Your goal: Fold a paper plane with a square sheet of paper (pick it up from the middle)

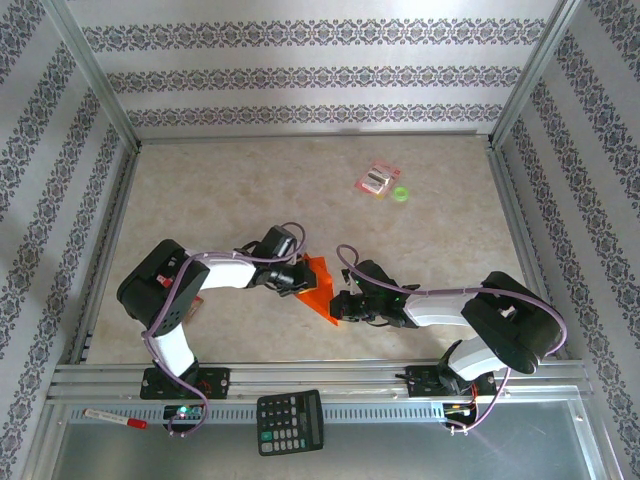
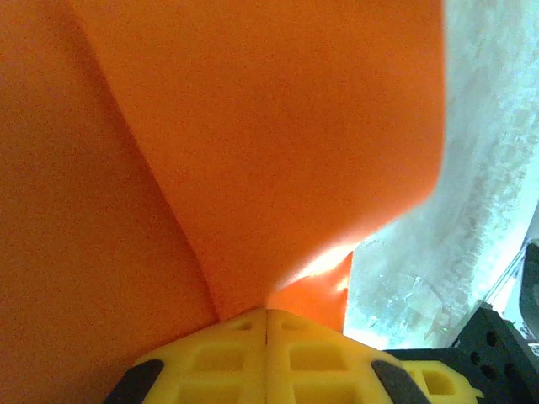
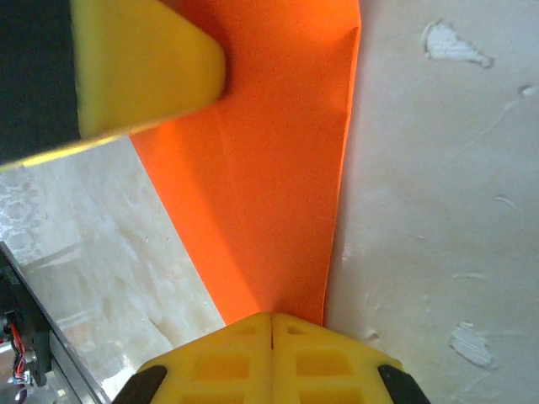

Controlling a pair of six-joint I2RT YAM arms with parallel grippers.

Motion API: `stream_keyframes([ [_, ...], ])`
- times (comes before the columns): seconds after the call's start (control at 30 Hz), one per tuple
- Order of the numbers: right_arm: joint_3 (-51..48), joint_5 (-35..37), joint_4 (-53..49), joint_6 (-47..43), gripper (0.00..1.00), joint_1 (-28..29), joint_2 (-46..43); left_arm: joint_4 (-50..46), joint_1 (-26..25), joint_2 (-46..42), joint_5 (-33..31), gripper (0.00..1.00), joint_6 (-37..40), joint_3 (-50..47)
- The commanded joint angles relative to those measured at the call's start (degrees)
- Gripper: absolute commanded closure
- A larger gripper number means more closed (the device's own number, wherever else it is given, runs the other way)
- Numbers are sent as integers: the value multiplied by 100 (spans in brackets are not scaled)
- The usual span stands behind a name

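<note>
One paper plane [image 1: 318,287], tip toward near-right.

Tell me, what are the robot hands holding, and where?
The orange paper. The left gripper pinches its wider far part, and the right gripper pinches its narrow near tip.

paper plane [image 1: 318,284] between left pincer [image 1: 301,286], right pincer [image 1: 338,310] | calculator [image 1: 290,421] before them
</note>
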Motion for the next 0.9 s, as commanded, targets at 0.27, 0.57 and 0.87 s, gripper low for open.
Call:
stream_keyframes([
  [0.27, -347, 173, -1469, 50, 100, 41, 327, -570, 615, 398, -322, 94, 632, 472],
  [0.57, -347, 145, -1481, 33, 100, 28, 319, -612, 894, 666, -233, 93, 723, 825],
  [0.87, -347, 130, -1534, -3, 100, -7, 249, -702, 1206, 847, -133, 93, 828, 1184],
])
